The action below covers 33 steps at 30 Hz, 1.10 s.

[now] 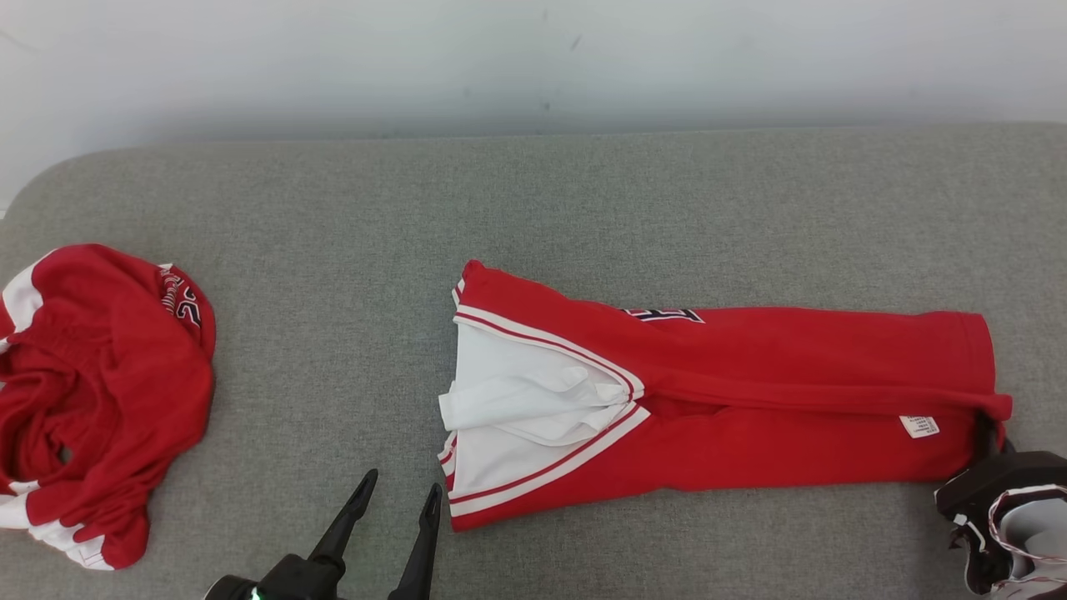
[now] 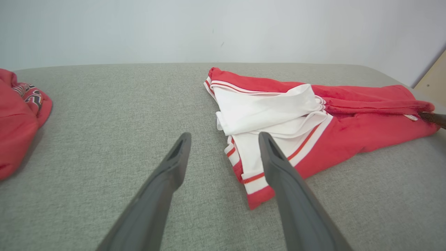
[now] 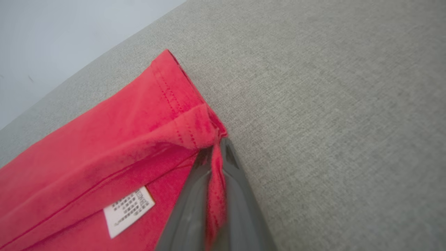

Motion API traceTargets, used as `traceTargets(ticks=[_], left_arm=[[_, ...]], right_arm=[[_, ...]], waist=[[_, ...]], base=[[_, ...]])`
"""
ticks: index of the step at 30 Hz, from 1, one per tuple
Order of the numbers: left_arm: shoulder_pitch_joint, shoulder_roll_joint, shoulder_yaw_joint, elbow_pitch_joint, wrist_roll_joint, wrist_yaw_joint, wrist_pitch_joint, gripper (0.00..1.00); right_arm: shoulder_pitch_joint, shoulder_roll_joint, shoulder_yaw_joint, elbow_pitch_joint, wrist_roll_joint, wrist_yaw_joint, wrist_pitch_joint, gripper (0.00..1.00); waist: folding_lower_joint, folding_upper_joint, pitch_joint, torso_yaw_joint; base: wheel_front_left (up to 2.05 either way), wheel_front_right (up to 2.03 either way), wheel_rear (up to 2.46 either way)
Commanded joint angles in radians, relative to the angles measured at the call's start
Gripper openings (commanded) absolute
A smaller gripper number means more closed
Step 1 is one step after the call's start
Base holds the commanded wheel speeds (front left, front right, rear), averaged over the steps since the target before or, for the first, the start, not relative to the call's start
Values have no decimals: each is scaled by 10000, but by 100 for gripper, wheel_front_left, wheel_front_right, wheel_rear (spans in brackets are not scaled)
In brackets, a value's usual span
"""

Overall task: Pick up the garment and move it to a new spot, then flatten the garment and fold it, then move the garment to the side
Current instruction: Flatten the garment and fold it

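While the garment [image 1: 750,400] lies stretched left to right, hem [image 1: 977,358] rightward, right fingers [image 3: 244,202] pinch that hem; left fingers [image 1: 347,512] gape.

The light was bright, even and diffuse, and its source could not be told. The grey woven cushion surface [image 1: 333,208] showed no glare, and the pale wall [image 1: 533,58] dimmed to a soft grey band where the two met. The long folded red garment with white trim [image 1: 750,375] and the crumpled red garment [image 1: 100,392] cast only thin, soft shadows along their edges.

In the left wrist view the cushion's far edge bowed slightly, and the dark fingers [image 2: 156,198] of the left gripper [image 2: 223,139] were soft near the lens. In the right wrist view the fingers [image 3: 244,202] of the right gripper [image 3: 217,148] were blurred, and the print on the white sewn label [image 3: 129,211] was too smeared to read.
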Motion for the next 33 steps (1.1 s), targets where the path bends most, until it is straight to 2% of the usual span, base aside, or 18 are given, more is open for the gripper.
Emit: traceTargets(ticks=[1,10,18,26,33], left_arm=[[109,-6,14,41,71,-4,-51,100],[155,-72,156,107,94,-90,-51,100],[231,-138,256,148,124,-118,-53,100],[355,-396,353,213,175,-212,-52,100],[481,-670,506,299,261,-311,-52,100]], right_arm=[[108,-117,-13,-43,46,-14,25,0],[455,-797,-301,-1348,-231,-14,8,0],[921,-1262,-67,-3341,-583,-12,10,0],[1149,-1104,712,-5364,-1155,-12,10,0],[924,-970,1854,-6311,-1712,-12,377,0]], waist=[[0,0,14,1],[0,0,3,-111],[0,0,-163,-237],[0,0,-483,-173],[0,0,-707,229]], base=[[0,0,0],[0,0,0],[0,0,0],[0,0,0],[0,0,0]])
